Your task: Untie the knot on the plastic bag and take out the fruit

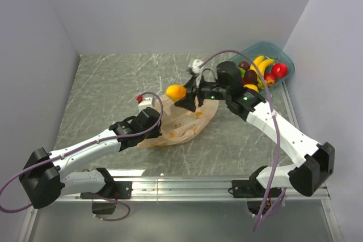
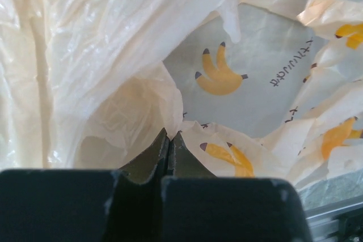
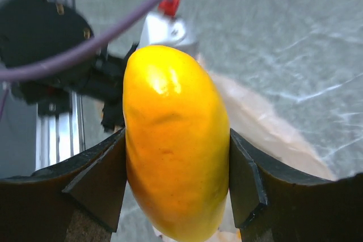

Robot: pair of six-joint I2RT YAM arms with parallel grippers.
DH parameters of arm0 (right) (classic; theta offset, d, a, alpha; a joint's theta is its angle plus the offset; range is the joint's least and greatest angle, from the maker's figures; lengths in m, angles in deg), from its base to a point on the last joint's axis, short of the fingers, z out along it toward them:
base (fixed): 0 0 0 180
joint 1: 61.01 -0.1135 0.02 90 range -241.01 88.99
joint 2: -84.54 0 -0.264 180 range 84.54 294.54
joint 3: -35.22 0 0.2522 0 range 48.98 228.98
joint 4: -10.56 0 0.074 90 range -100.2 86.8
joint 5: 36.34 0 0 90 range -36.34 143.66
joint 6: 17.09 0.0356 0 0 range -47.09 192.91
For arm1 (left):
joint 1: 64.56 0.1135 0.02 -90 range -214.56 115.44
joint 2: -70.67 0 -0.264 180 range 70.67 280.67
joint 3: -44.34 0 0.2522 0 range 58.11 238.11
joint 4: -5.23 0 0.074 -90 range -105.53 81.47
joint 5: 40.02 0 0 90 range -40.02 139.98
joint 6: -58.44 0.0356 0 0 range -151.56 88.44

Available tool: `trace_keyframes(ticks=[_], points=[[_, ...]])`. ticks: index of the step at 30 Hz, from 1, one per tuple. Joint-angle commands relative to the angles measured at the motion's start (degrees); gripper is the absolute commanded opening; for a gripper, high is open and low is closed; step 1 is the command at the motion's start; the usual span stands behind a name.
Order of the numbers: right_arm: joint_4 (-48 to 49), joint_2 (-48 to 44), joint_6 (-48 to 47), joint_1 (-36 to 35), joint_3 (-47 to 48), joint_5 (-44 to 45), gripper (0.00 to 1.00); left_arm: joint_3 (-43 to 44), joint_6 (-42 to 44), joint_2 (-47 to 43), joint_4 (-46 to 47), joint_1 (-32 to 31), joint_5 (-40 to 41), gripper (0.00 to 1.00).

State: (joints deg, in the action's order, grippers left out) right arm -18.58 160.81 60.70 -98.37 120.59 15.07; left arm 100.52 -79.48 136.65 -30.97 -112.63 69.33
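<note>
The pale orange-beige plastic bag lies in the middle of the table, slack and open; no knot shows. My left gripper is shut on a fold of the bag at its left edge, its fingertips pressed together with film between them. Banana prints show on the plastic. My right gripper is shut on a yellow-orange mango and holds it above the bag's mouth. In the right wrist view the mango fills the gap between both fingers.
A teal-blue clear tub at the back right holds bananas, a red apple and other fruit. Walls close in at the back and on both sides. A metal rail runs along the near edge.
</note>
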Motion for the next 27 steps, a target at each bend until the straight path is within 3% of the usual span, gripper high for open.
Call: trace_keyframes(ticks=[1, 3, 6, 7, 12, 17, 19, 23, 27], points=[[14.12, -6.2, 11.29, 5.27, -3.05, 1.2, 0.0, -1.63, -1.3, -1.37, 1.08, 0.17, -0.28, 0.0], [17.29, -7.27, 14.29, 9.82, -3.59, 8.49, 0.0, -2.24, -1.56, -2.42, 0.99, 0.17, -0.37, 0.0], [16.61, -6.75, 17.21, 14.14, -2.1, 26.32, 0.0, -3.65, -1.91, -4.27, 0.73, 0.26, -0.37, 0.01], [15.82, -5.18, 17.91, 16.6, -1.31, 36.2, 0.0, -4.35, -2.09, -4.71, 0.64, 0.17, -0.28, 0.0], [10.28, 2.9, 21.43, 24.35, 5.71, 52.63, 0.01, -5.76, -2.26, -7.0, 0.99, 0.26, -0.37, 0.0], [9.85, 12.04, 27.93, 32.77, 12.56, 57.05, 0.06, -5.59, -1.82, -6.91, 1.08, 0.17, -0.37, 0.0], [8.96, 17.21, 30.38, 34.19, 15.47, 57.13, 0.14, -5.24, -1.65, -6.82, 0.73, 0.26, -0.19, 0.0], [6.95, 24.97, 33.73, 36.13, 21.71, 58.1, 0.15, -5.5, -1.74, -7.35, 0.9, 0.26, -0.02, 0.01], [4.4, 31.82, 36.9, 36.57, 27.33, 59.59, 0.24, -5.59, -2.17, -7.27, 0.99, 0.17, -0.19, 0.01]])
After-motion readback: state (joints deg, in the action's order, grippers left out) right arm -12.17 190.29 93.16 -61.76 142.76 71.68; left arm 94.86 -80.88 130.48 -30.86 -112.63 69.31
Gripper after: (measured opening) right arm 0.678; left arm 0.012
